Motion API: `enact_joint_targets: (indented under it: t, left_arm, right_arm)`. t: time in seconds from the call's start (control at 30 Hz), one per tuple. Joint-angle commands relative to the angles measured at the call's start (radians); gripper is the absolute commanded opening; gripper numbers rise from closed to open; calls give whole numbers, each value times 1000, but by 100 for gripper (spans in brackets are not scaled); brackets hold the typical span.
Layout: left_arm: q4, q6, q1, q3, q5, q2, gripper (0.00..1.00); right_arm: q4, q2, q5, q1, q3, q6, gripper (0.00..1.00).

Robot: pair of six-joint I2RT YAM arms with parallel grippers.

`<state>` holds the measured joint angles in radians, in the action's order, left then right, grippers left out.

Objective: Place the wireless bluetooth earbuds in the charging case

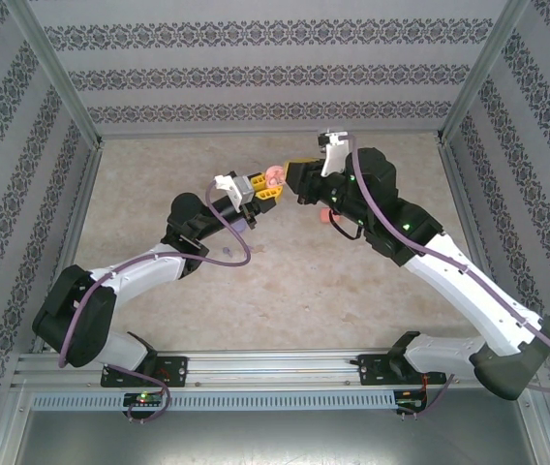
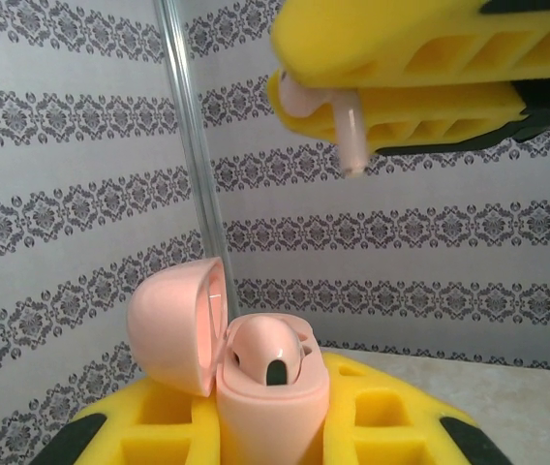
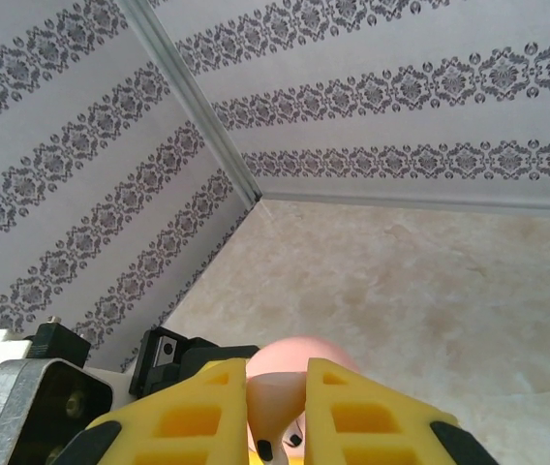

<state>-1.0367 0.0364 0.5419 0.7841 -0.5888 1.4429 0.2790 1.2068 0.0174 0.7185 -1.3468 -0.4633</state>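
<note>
My left gripper (image 1: 261, 190) (image 2: 273, 418) is shut on the pale pink charging case (image 2: 273, 402) (image 1: 274, 175) and holds it upright above the table. The case's lid (image 2: 171, 329) stands open to the left. One pale pink earbud (image 2: 267, 355) sits in the case. Just above and to the right, my right gripper (image 1: 298, 175) (image 3: 277, 389) is shut on a second pale pink earbud (image 2: 351, 136) (image 3: 280, 402), stem pointing down toward the case. In the right wrist view the case lid (image 3: 299, 353) shows right behind the held earbud.
A small pink-orange item (image 1: 323, 214) lies on the beige table (image 1: 285, 281) under the right arm. Patterned walls and metal corner posts (image 2: 190, 136) enclose the table on three sides. Both arms meet at the table's far middle.
</note>
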Motion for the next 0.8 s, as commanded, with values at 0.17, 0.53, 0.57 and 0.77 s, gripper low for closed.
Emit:
enact_joint_targets:
  t: [0.17,0.53,0.57,0.77]
  left_arm:
    - [1,-12,13,29,-33,-5,0]
    - [-10,-15,17,21,-34,-12,0]
    - [-10,-15,16,22,-34,-13,0]
    - [-13,-15,20,18,-36,-18,0]
  right_arm:
    - [-37,35,-5,21,23,26,17]
    - [-40,46,-44,21,46,32,17]
    - [-41,45,-49,20,47,32,17]
    - [-41,53,-56,10,56,31,17]
